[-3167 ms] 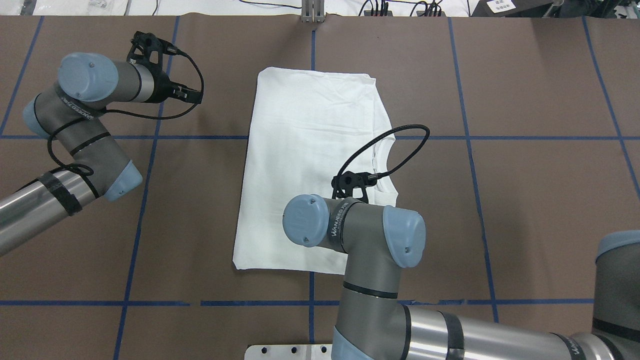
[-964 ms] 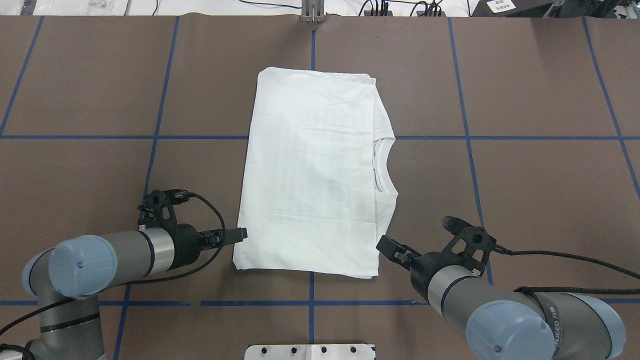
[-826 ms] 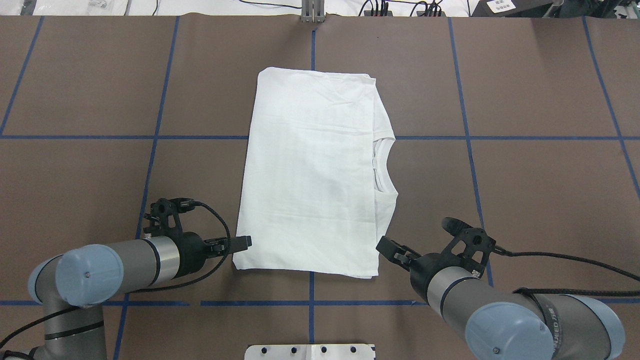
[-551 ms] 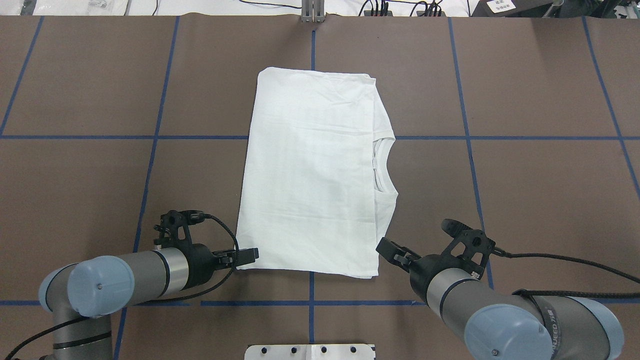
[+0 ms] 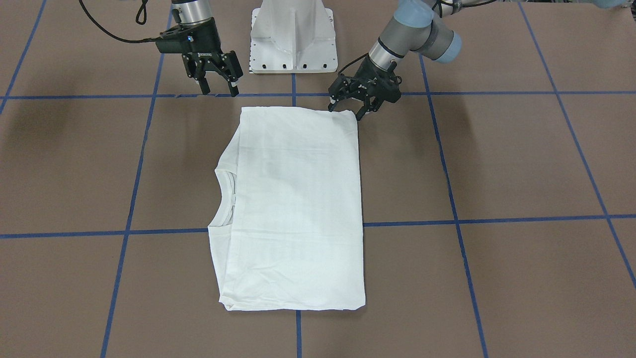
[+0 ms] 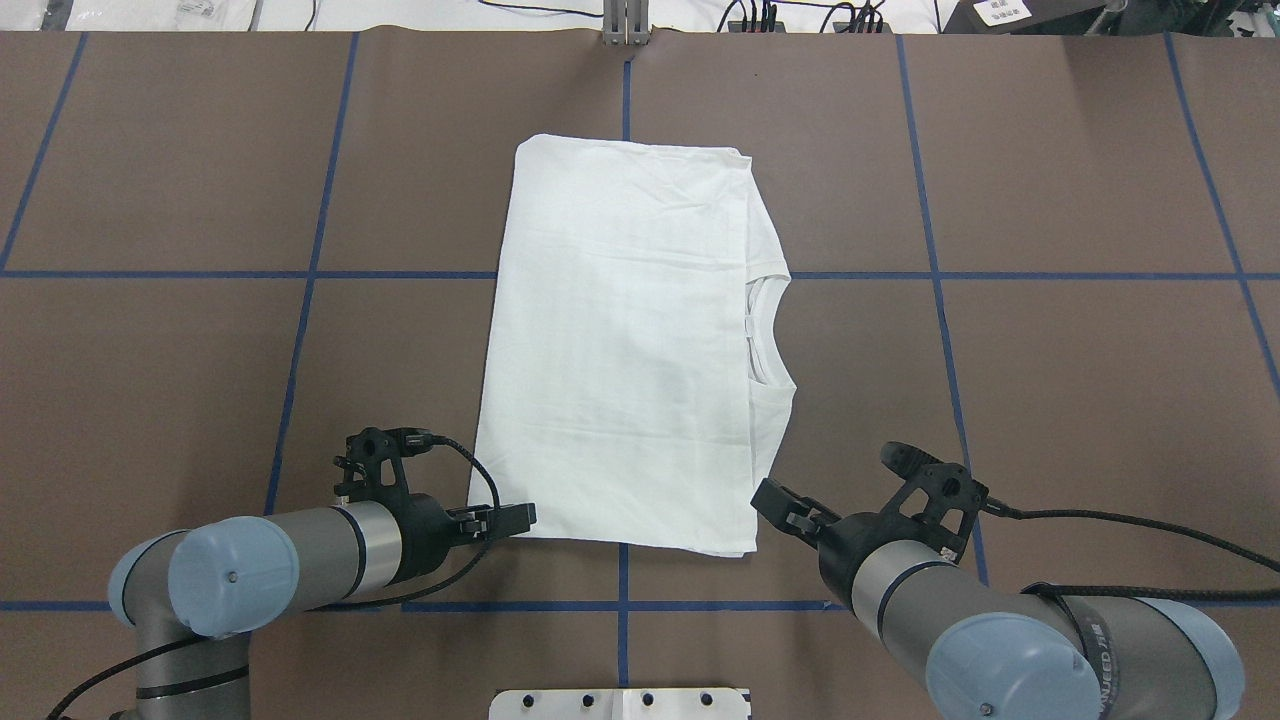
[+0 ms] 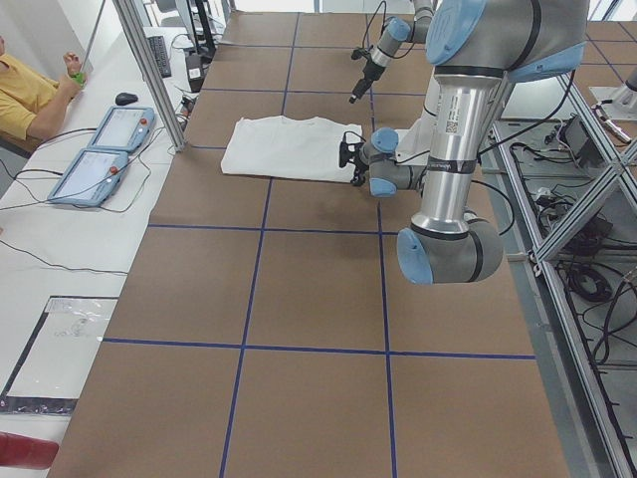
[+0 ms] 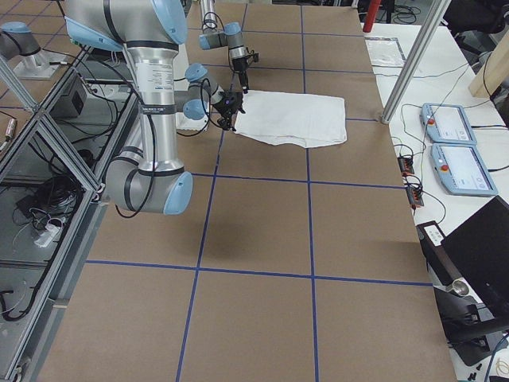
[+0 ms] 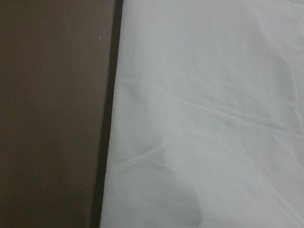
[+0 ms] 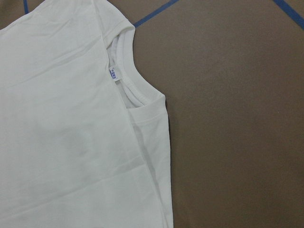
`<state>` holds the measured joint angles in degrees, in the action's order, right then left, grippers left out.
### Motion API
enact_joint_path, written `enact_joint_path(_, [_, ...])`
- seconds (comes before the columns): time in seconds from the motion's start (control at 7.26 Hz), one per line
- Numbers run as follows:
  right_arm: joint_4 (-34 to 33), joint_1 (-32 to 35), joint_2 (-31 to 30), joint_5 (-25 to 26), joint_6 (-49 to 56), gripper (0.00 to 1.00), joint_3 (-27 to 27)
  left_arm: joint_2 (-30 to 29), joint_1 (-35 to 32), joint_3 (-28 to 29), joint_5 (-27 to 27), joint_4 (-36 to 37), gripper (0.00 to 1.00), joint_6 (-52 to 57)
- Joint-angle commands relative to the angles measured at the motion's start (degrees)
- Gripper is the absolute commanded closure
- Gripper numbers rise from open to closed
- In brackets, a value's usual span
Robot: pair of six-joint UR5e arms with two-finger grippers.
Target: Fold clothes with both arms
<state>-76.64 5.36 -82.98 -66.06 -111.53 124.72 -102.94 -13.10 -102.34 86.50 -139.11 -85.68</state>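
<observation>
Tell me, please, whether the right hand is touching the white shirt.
Apart. The front-facing view shows the open right hand short of the shirt, with bare brown table between its fingertips and the shirt's corner.

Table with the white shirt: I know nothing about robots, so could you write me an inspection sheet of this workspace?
Surface: brown table with blue grid tape.
Job's things: white shirt folded to a rectangle, collar showing at one long edge.
Clutter: nothing seen.
Hands: left hand open at a robot-side corner of the shirt; right hand open, just short of the other robot-side corner.
Cables: a black cable loops at each wrist.
Surroundings: seated person and two control tablets beyond the table's far side.
</observation>
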Motion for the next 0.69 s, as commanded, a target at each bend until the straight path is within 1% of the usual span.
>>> enact_joint_path(0.0, [0.0,-0.1,0.0,0.4,0.0,0.00,0.0,0.0,0.0,0.1,0.2,0.1,0.02,0.2])
enact_joint_path(0.28, [0.0,-0.2,0.0,0.4,0.0,0.00,-0.1,-0.2,-0.1,0.0,0.2,1.8,0.02,0.3])
enact_joint_path(0.55, [0.0,-0.3,0.0,0.4,0.0,0.00,-0.2,-0.2,0.0,0.0,0.2,1.8,0.02,0.3])
